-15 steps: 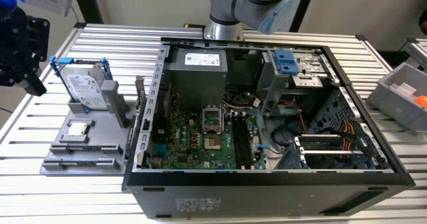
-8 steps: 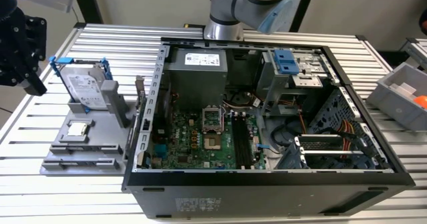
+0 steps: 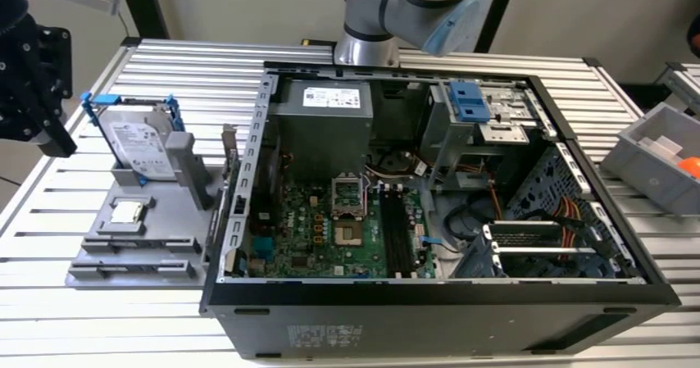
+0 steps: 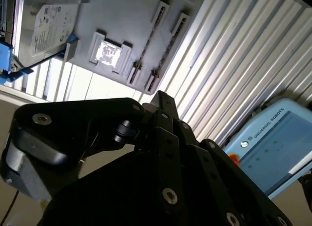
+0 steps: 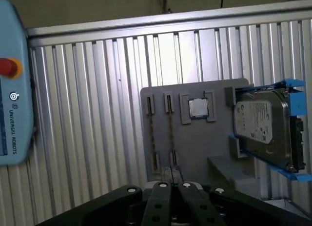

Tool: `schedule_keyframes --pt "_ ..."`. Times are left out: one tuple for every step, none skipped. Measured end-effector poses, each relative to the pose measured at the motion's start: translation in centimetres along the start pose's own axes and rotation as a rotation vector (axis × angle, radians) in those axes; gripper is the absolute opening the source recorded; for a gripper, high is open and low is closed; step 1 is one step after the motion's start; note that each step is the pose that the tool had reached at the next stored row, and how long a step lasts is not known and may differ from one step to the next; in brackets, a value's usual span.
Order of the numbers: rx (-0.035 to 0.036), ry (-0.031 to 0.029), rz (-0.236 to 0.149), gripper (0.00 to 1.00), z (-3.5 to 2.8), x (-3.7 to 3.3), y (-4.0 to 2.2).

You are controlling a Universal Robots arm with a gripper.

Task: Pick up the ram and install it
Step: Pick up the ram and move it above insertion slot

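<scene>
Jaws pinched shut on nothing, my gripper [image 3: 55,143] hangs at ten o'clock of the gray tray [image 3: 162,224] in the exterior view, ram [image 5: 170,132] lying in its slots.

Fixture [image 3: 110,253] beside PC case [image 3: 438,306] on table [image 3: 110,331], ram [image 5: 170,133] prob. in fixture

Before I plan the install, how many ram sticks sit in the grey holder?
2: one ram stick along the grey holder's outer edge, the other right beside it, nearer the chip.
</scene>
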State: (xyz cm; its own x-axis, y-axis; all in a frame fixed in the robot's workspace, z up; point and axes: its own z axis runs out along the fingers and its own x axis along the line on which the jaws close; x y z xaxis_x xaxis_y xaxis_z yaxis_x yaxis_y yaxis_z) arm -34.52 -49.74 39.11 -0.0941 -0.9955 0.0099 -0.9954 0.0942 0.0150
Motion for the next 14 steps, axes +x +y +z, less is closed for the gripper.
schedule_keyframes --pt "0.0002 0.0005 -0.011 0.00 0.00 -0.01 0.00" --pt "0.0003 0.0012 -0.020 0.00 0.00 -0.01 0.00" --pt "0.0005 0.0017 -0.029 0.00 0.01 -0.01 0.00" --pt "0.0006 0.0022 -0.038 0.00 0.01 -0.02 0.00" --pt "0.0007 0.0027 -0.046 0.00 0.01 -0.02 0.00" --pt "0.0008 0.0030 -0.055 0.00 0.00 -0.03 0.01" --pt "0.0008 0.0031 -0.061 0.00 0.00 -0.03 0.00" --pt "0.0008 0.0033 -0.065 0.00 0.00 -0.03 0.00" --pt "0.0010 0.0032 -0.068 0.00 0.00 -0.03 0.00" --pt "0.0010 0.0033 -0.070 0.00 0.01 -0.03 0.00" --pt "0.0010 0.0032 -0.070 0.00 0.01 -0.03 0.00" --pt "0.0010 0.0033 -0.070 0.00 0.01 -0.03 0.00" --pt "0.0010 0.0033 -0.070 0.00 0.01 -0.03 0.00" --pt "0.0010 0.0033 -0.070 0.00 0.00 -0.03 0.00"
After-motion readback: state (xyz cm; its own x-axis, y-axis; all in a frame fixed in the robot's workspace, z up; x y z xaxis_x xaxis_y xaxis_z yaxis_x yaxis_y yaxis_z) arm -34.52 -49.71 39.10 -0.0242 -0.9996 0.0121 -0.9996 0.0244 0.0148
